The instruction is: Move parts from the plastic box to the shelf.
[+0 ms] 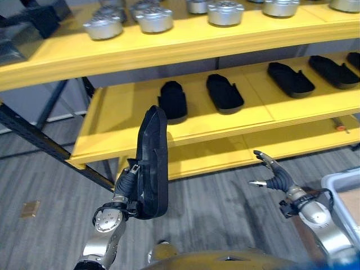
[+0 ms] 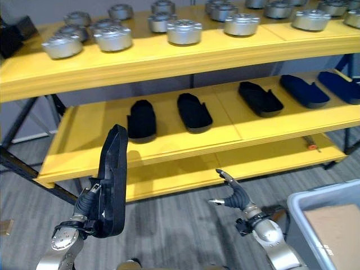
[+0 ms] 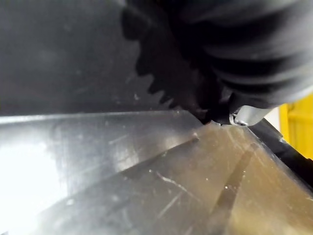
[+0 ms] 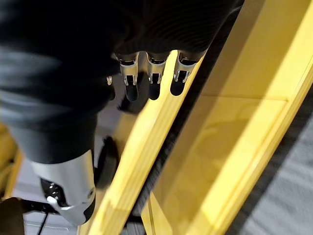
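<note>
A long black moulded part (image 1: pixel 153 163) stands upright in my left hand (image 1: pixel 125 188), which is shut on its lower end. It hangs in front of the left stretch of the yellow middle shelf (image 1: pixel 121 115), its upper end reaching above the shelf's level. The same part's glossy surface (image 3: pixel 122 171) shows very close in the left wrist view. My right hand (image 1: pixel 273 174) hovers low on the right, open and empty, with its fingers (image 4: pixel 151 73) relaxed near the lower shelf's yellow edge. The grey plastic box (image 1: pixel 338 181) is at the far right beside that arm.
Several black parts (image 1: pixel 224 91) lie in a row on the middle shelf, the leftmost (image 1: pixel 172 101) just behind the held one. Round silver parts (image 1: pixel 154 19) stand on the top shelf. A dark diagonal brace (image 1: pixel 39 140) runs at the left. Grey floor lies below.
</note>
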Tool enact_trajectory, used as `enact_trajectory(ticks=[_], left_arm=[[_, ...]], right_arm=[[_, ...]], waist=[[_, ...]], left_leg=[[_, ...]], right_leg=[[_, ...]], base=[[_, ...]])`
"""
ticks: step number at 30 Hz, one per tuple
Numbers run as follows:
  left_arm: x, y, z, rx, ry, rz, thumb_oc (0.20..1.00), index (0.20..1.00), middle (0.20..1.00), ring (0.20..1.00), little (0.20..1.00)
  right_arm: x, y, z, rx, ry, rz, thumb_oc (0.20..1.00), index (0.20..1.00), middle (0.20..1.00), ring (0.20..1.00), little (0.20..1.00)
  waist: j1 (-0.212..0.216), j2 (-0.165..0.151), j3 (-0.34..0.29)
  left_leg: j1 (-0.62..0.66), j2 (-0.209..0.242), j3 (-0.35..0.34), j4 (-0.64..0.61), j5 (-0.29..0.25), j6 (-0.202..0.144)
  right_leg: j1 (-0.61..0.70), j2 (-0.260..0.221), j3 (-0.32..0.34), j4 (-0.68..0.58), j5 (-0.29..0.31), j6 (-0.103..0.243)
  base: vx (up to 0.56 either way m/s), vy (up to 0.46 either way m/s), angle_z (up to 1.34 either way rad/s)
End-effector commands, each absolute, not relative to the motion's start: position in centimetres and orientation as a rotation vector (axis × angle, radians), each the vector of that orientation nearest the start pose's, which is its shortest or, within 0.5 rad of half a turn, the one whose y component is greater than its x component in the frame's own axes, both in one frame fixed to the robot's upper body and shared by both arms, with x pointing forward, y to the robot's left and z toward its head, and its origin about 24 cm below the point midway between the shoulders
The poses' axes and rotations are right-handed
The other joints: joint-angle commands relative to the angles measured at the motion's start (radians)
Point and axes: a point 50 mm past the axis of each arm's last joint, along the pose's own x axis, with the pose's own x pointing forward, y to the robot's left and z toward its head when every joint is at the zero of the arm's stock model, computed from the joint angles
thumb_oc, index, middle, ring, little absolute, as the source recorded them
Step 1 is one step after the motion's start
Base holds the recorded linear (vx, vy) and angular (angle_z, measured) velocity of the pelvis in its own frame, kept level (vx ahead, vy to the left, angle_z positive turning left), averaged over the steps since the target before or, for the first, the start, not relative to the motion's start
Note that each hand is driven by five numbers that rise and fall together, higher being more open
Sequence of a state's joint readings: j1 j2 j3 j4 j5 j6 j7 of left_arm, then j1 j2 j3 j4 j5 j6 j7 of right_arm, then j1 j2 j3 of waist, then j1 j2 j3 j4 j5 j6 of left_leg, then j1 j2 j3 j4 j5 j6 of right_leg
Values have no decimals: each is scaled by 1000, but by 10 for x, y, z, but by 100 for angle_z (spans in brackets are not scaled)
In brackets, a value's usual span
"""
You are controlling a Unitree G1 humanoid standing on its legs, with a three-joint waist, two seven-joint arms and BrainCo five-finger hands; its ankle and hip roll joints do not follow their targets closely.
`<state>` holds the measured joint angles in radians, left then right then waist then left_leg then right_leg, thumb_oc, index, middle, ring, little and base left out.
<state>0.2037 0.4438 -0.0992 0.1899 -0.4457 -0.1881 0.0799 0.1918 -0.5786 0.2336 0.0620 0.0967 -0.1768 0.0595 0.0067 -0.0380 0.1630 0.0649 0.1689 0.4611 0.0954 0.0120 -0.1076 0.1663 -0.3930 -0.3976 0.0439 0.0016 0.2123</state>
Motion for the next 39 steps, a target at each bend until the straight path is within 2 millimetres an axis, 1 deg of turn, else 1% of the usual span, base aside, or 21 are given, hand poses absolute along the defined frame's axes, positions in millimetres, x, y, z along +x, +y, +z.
enact_trajectory(ticks=[1,2,3,4,8,10,11,13,15,17,19,20,22,23,24,26,28,29,33,36,39], left_arm=[[212,247,27,33,1,87,200,200,200,200,200],[213,248,31,65,-10,84,200,200,200,200,200],[213,248,31,74,-13,83,200,200,200,200,200],[213,250,34,97,-22,80,200,200,200,200,200],[213,253,37,123,-34,85,200,200,200,200,200],[215,256,39,123,-40,87,200,200,200,200,200],[217,257,40,129,-45,86,200,200,200,200,200],[218,257,40,127,-44,80,200,200,200,200,200],[221,254,40,122,-43,57,200,200,200,200,200],[226,247,40,123,-43,25,200,200,200,200,200],[229,242,39,123,-37,13,200,200,200,200,200],[231,241,38,122,-33,14,200,200,200,200,200],[233,240,35,108,-20,25,200,200,200,200,200],[234,239,35,107,-19,25,200,200,200,200,200],[231,238,33,101,-12,21,200,200,200,200,200],[227,236,30,92,-6,17,200,200,200,200,200],[223,233,29,96,-3,17,200,200,200,200,200],[222,232,29,98,0,17,200,200,200,200,200],[219,227,25,101,32,-4,200,200,200,200,200],[213,225,18,128,58,-32,200,200,200,200,200],[206,229,14,138,92,-32,200,200,200,200,200]], right_arm=[[217,-209,36,-404,0,289,1000,1000,1000,1000,1000],[218,-206,36,-395,-4,289,1000,1000,1000,1000,1000],[218,-205,36,-393,-5,290,1000,1000,1000,1000,1000],[219,-202,38,-392,-16,299,1000,1000,1000,1000,1000],[220,-198,42,-407,-35,314,1000,1000,1000,1000,1000],[223,-197,46,-423,-52,316,1000,1000,1000,1000,1000],[226,-194,49,-437,-68,321,1000,1000,1000,1000,1000],[227,-193,50,-440,-71,318,1000,1000,1000,1000,1000],[231,-192,52,-445,-79,302,1000,1000,1000,1000,1000],[236,-188,56,-448,-92,294,1000,1000,1000,1000,1000],[238,-186,58,-447,-101,293,1000,1000,1000,1000,1000],[239,-186,59,-447,-105,298,1000,1000,1000,1000,1000],[238,-183,59,-448,-114,319,1000,1000,1000,1000,1000],[237,-182,60,-451,-119,324,1000,1000,1000,1000,1000],[235,-183,60,-460,-123,336,1000,1000,1000,1000,1000],[232,-184,59,-466,-119,352,1000,1000,1000,1000,1000],[229,-185,56,-487,-115,377,1000,1000,1000,1000,1000],[228,-186,55,-483,-112,388,1000,1000,1000,1000,1000],[221,-193,50,-502,-106,398,1000,1000,1000,1000,1000],[220,-197,48,-493,-85,387,1000,1000,1000,1000,1000],[219,-201,45,-491,-69,377,1000,1000,1000,1000,1000]], waist=[[33,36,-21],[39,37,-24],[40,37,-25],[47,38,-26],[60,36,-26],[73,31,-24],[87,29,-25],[94,28,-25],[110,27,-26],[121,29,-27],[121,32,-28],[117,31,-29],[97,21,-25],[92,16,-20],[89,7,-18],[91,0,-17],[88,-3,-8],[82,-7,-1],[42,-9,5],[36,-11,-6],[40,-9,-13]], left_leg=[[12,51,-73,-14,14,-9],[19,21,-94,-28,3,8],[20,13,-99,-31,0,12],[13,-5,-102,-40,7,35],[13,-36,-122,-55,-5,59],[9,-67,-134,-60,-22,85],[5,-96,-137,-65,-35,107],[4,-108,-136,-69,-38,114],[5,-135,-128,-78,-46,129],[21,-163,-127,-93,-68,141],[30,-178,-121,-107,-74,151],[29,-182,-121,-105,-77,152],[28,-192,-120,-100,-89,154],[17,-188,-106,-93,-76,155],[22,-187,-98,-98,-72,140],[35,-186,-98,-108,-79,115],[48,-185,-91,-111,-80,91],[34,-188,-77,-99,-70,93],[31,-198,-98,-75,-101,102],[36,-198,-92,-59,-112,103],[38,-198,-96,-39,-121,101]], right_leg=[[-40,140,-35,109,-91,-74],[-43,141,-21,117,-95,-66],[-43,141,-17,120,-96,-63],[-54,141,-18,123,-82,-64],[-69,132,-5,144,-77,-46],[-85,117,1,171,-64,-29],[-95,104,-8,190,-49,-20],[-98,100,-15,195,-39,-17],[-105,87,-40,205,-15,-12],[-119,55,-60,230,9,5],[-125,52,-59,249,0,9],[-125,58,-56,249,-5,9],[-128,112,-21,225,-17,6],[-129,138,-22,193,-2,-9],[-114,180,-26,122,6,-19],[-98,206,-37,52,8,-20],[-90,240,-35,-41,39,-27],[-102,250,-31,-67,62,-42],[-132,263,41,-89,80,-46],[-126,263,42,-71,66,-52],[-111,264,41,-59,49,-60]], base=[[62,338,10],[62,338,13],[4,403,16],[-28,239,15],[-15,279,11],[-38,348,0],[-41,308,-3],[-29,218,-21],[-7,215,-16],[24,211,-11],[-3,153,-13],[10,129,-24],[17,31,-18],[25,-31,5],[22,-43,3],[140,-24,-8],[112,-33,-19],[41,-40,-20],[94,-50,-12],[188,-68,24],[209,-56,21]])
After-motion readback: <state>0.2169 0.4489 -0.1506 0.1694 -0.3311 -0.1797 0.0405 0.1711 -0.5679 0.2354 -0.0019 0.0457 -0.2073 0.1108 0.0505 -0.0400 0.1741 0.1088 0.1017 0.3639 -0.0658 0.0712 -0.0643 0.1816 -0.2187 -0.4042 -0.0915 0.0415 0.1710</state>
